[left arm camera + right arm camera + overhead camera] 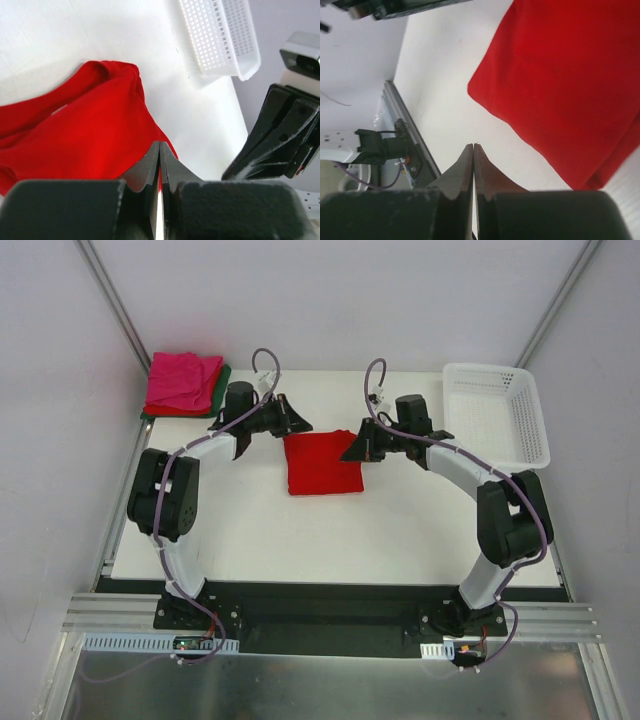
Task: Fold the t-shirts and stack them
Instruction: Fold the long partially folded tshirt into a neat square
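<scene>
A bright red t-shirt [322,465] lies folded into a rectangle at the table's middle. My left gripper [297,426] is at its far left corner. In the left wrist view the jaws [159,143] are shut, tips right at the edge of the red cloth [90,130], with no clear fold between them. My right gripper [352,452] is at the shirt's right edge. Its jaws [473,145] are shut and empty above the right part of the shirt [570,85]. A stack at the far left corner has a magenta pink t-shirt [183,380] on top, with red and dark green [224,378] beneath.
A white lattice basket [497,412] stands at the far right, and also shows in the left wrist view [220,35]. The right arm's wrist [280,135] is close to my left gripper. White walls stand on three sides of the table [330,540].
</scene>
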Action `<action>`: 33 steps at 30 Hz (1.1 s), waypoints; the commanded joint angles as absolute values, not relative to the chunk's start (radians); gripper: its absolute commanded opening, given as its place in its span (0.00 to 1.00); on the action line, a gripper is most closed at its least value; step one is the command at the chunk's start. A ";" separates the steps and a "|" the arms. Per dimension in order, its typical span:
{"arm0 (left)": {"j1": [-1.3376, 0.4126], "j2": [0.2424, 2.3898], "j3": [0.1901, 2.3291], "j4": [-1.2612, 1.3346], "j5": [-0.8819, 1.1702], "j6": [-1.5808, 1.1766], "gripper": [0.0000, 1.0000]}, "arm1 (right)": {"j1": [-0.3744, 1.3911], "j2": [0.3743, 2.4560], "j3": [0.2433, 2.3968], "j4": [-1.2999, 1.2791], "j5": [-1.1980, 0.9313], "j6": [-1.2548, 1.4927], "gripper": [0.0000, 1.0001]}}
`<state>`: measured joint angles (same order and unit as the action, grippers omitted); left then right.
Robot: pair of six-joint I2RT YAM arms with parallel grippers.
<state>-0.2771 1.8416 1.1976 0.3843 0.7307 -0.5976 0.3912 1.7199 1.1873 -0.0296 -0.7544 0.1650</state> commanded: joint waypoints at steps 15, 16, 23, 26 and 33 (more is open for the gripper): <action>-0.258 2.175 1.169 1.250 1.109 -1.244 0.00 | 0.390 1.871 1.121 0.387 -1.025 0.420 0.01; -0.258 2.177 1.175 1.247 1.109 -1.247 0.00 | 0.391 1.878 1.130 0.393 -1.031 0.429 0.01; -0.262 2.210 1.293 1.180 1.109 -1.236 0.00 | 0.408 1.942 1.163 0.403 -1.037 0.446 0.01; -0.273 2.241 1.354 1.146 1.115 -1.233 0.00 | 0.413 1.973 1.187 0.406 -1.043 0.451 0.01; -0.314 2.319 1.428 1.112 1.137 -1.241 0.00 | 0.414 2.025 1.226 0.416 -1.051 0.469 0.01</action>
